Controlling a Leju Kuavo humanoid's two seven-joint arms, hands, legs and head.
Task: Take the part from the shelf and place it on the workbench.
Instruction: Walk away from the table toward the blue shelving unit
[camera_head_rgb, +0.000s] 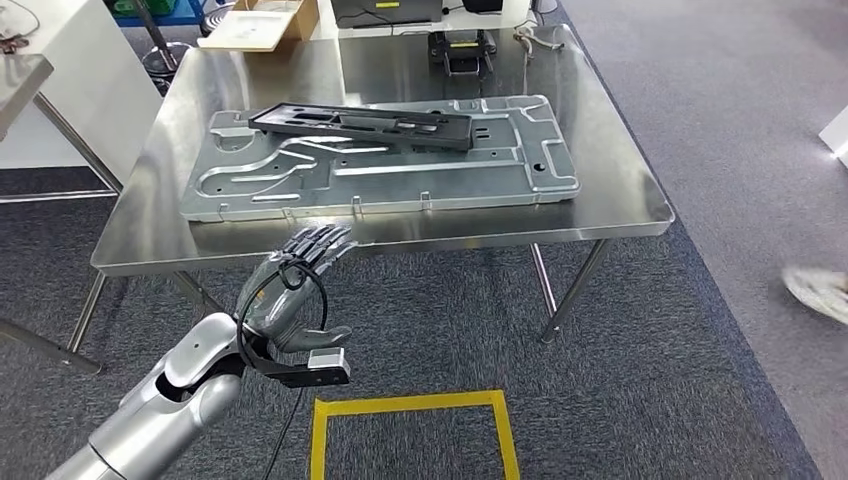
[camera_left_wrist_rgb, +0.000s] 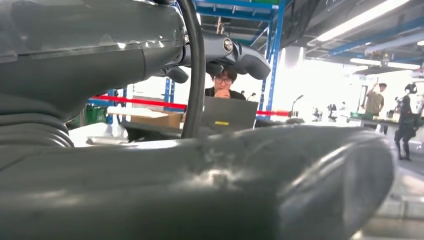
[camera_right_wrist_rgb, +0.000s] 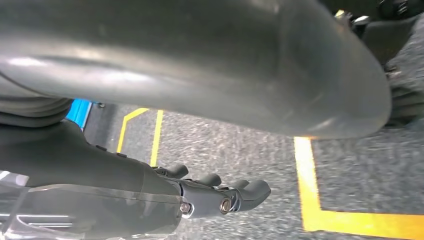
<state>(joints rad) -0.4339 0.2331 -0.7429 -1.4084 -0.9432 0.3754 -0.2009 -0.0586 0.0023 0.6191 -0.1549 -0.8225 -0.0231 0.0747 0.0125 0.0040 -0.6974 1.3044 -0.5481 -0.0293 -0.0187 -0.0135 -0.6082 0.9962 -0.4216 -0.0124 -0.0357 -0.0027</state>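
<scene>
From the head view, a long black moulded plastic part (camera_head_rgb: 362, 124) lies flat on a large grey pressed-metal panel (camera_head_rgb: 400, 170), which itself rests on the shiny stainless-steel workbench (camera_head_rgb: 610, 200). The black part sits along the panel's far edge, slightly angled. The left hand (camera_head_rgb: 296, 290) hovers just off the workbench's near edge, above the grey carpet, its fingers stretched forward and lightly spread, holding nothing. A flat cardboard box (camera_head_rgb: 258, 22) lies just beyond the far left corner of the bench; I cannot tell what it contains. A yellow tape square (camera_head_rgb: 412, 432) marks the floor below the hand.

In the left wrist view, the thick grey thumb (camera_left_wrist_rgb: 280, 185) lies across the foreground with nothing against it. Beyond it a person (camera_left_wrist_rgb: 222, 85) sits behind a grey laptop (camera_left_wrist_rgb: 229, 114).

In the right wrist view, the right hand (camera_right_wrist_rgb: 210, 192) hangs over speckled grey carpet and yellow tape lines (camera_right_wrist_rgb: 312, 200), its dark fingers (camera_right_wrist_rgb: 250, 191) gently curled and apart, gripping nothing.
</scene>
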